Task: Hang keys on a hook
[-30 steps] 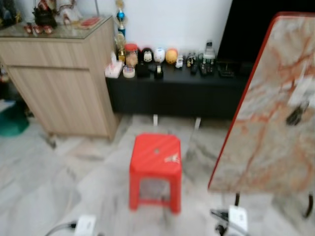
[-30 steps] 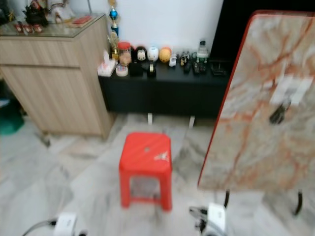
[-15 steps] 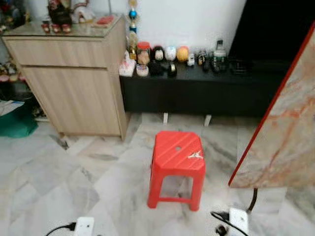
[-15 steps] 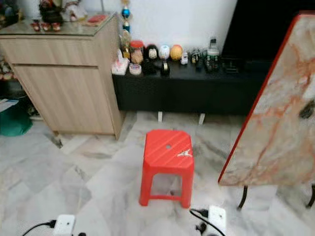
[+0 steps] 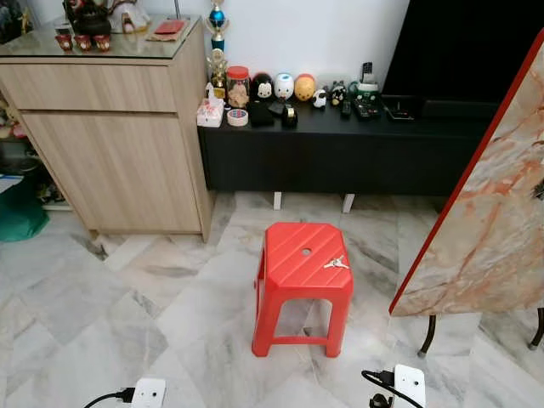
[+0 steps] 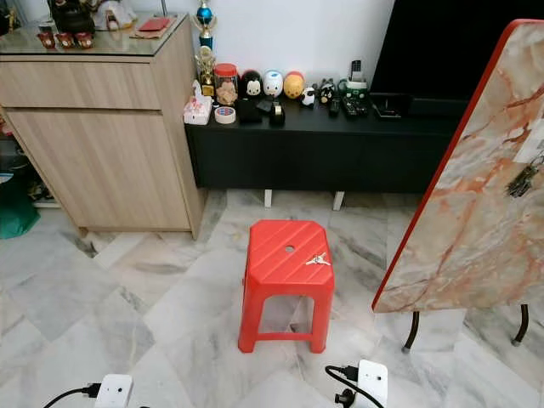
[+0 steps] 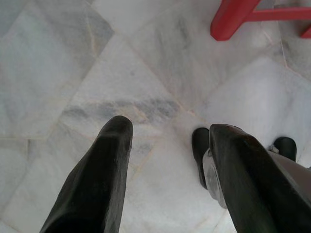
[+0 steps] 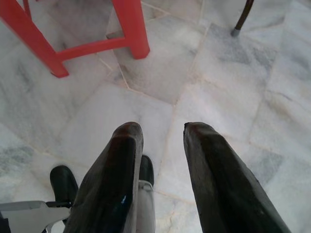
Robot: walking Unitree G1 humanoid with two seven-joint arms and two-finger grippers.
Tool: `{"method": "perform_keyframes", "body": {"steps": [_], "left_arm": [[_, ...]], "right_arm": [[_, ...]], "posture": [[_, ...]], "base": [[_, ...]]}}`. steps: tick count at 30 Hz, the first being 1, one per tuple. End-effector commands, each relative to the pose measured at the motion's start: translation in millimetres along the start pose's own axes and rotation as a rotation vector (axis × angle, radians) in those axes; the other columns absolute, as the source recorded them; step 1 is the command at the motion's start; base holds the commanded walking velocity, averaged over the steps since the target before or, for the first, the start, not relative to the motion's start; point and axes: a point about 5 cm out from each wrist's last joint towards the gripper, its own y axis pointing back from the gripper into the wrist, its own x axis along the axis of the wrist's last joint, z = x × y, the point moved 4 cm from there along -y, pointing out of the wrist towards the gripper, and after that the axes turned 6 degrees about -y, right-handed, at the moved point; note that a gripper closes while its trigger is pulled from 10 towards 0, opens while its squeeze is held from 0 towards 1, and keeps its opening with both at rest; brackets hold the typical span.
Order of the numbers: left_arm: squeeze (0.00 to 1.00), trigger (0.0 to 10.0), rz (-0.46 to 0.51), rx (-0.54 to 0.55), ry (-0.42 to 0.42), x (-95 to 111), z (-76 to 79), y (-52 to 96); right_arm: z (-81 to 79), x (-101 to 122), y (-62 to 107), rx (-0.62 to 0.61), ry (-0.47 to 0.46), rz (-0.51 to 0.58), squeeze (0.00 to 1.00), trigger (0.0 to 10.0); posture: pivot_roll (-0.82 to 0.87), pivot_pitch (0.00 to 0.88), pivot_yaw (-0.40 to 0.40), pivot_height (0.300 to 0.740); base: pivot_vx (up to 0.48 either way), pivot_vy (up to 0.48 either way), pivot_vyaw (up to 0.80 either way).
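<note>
One small bunch of keys (image 5: 337, 263) lying on top of red stool (image 5: 302, 255), near its right edge, beside the hole in the seat. Standing on marble floor (image 5: 102, 297); wooden cabinet (image 5: 110, 144) at left, low black shelf (image 5: 340, 144) w/ figurines behind, marble-patterned board (image 5: 484, 229) leaning at right.

Right eye: same layout; a dark bunch hanging on the board's face (image 6: 520, 180), prob. another key set on a hook, too small to confirm.

Left wrist: left tool (image 7: 167, 160) hanging over floor, fingers spread apart, nothing between; stool leg (image 7: 231, 17) showing beyond.

Right wrist: right tool (image 8: 163, 145) also pointing down at floor, fingers apart, empty; stool legs (image 8: 129, 29) ahead.

Judging: approach stage, pickup not yet begun. Keys likely light, rigid metal, loose on a ring, so apt to swing & slip on the smooth plastic. Best pinching at ring or a key bow, lifting straight up, leaving ring free for hooking.
</note>
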Motion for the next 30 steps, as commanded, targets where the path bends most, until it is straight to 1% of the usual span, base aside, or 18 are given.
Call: {"method": "perform_keyframes", "body": {"steps": [1,3,6,9,19,25,30], "left_arm": [[0.0,10.0,-0.013,-0.01,-0.01,-1.3,2.9,-0.3],[0.0,10.0,-0.016,-0.01,-0.013,-1.8,2.9,-0.3],[0.0,10.0,-0.017,-0.011,-0.012,-2.1,3.0,-0.2],[0.0,10.0,-0.018,-0.012,-0.012,-2.4,3.2,-0.1],[0.0,10.0,-0.017,-0.015,-0.014,-2.7,3.6,0.0],[0.0,10.0,-0.028,-0.011,-0.012,-6.3,2.1,1.0],[0.0,10.0,-0.024,0.0,-0.019,-6.3,1.1,1.3]], "right_arm": [[-0.3,3.8,-0.4,0.011,0.017,0.01,0.0,10.0],[0.0,4.8,-0.4,0.008,0.029,0.017,0.0,10.0],[0.9,4.7,-0.3,-0.004,0.016,0.021,0.0,10.0],[0.7,4.2,-0.2,-0.005,0.0,0.021,0.0,10.0],[-0.1,3.7,-0.1,0.004,0.002,0.02,0.0,10.0],[0.8,2.9,0.1,-0.004,-0.007,0.022,0.0,10.0],[1.7,2.4,0.1,-0.012,-0.004,0.019,0.0,10.0]], "posture": [[0.06,0.0,-0.047,0.74],[0.06,0.0,-0.047,0.74],[0.06,0.0,-0.047,0.74],[0.06,0.0,-0.046,0.74],[0.06,0.0,-0.044,0.74],[0.06,0.0,-0.044,0.74],[0.06,0.0,-0.044,0.74]], "base": [[0.375,0.0,0.48],[0.377,0.0,0.58],[0.38,0.0,0.7],[0.381,0.0,0.0],[0.383,0.0,0.0],[0.381,0.0,0.0],[0.0,0.0,0.0]]}}
